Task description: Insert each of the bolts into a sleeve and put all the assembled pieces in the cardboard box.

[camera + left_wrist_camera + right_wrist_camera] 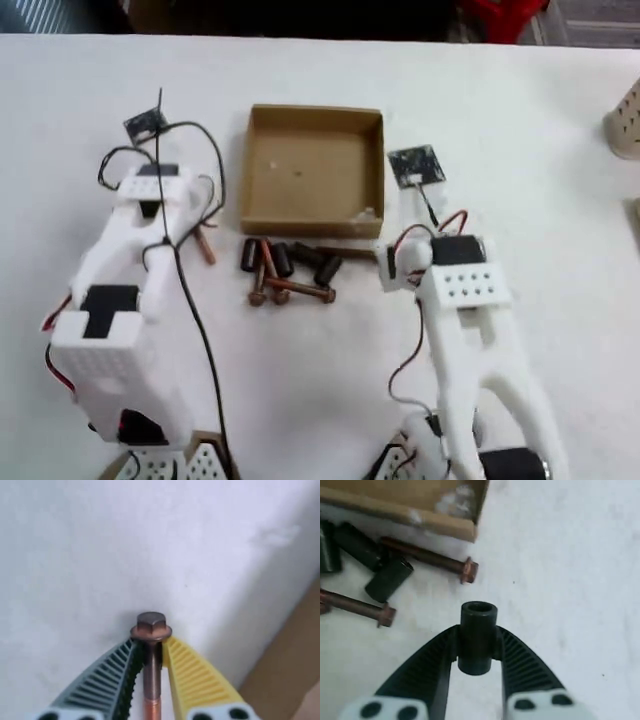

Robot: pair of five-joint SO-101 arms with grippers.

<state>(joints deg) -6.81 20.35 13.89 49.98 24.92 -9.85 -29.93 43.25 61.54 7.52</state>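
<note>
1. On the table [540, 140], far centre: cardboard box [312, 226], open top, square, brown.
2. Just near of the box: parts pile, items touching or overlapping.
   - Loose sleeves [282, 258]: dark, short cyl. Approx. 4 in the high view; overlap makes the count uncertain.
   - Loose bolts [300, 291]: copper-coloured, flanged hex heads. 4 visible. One lies along the box's near wall, and three lie on the near side of the pile.
3. L gripper [151, 642]: fingers closed on the held bolt [151, 626].
   - Grip is on the shank directly below the flange.
   - The hex head sits past the fingertips, and the shank runs back between the fingers.
   - Bare table lies under it.
   - Position: left of the box's near-left corner, left of the pile and apart from it.
4. R gripper [476, 639]: fingers clamped on the held sleeve [479, 617].
   - The sleeve lies along the finger axis, one finger on each side.
   - Its open bore end projects beyond the tips.
   - Position: right of the pile, near the box's near-right corner. The sleeve is apart from the nearest loose bolt head.
</note>
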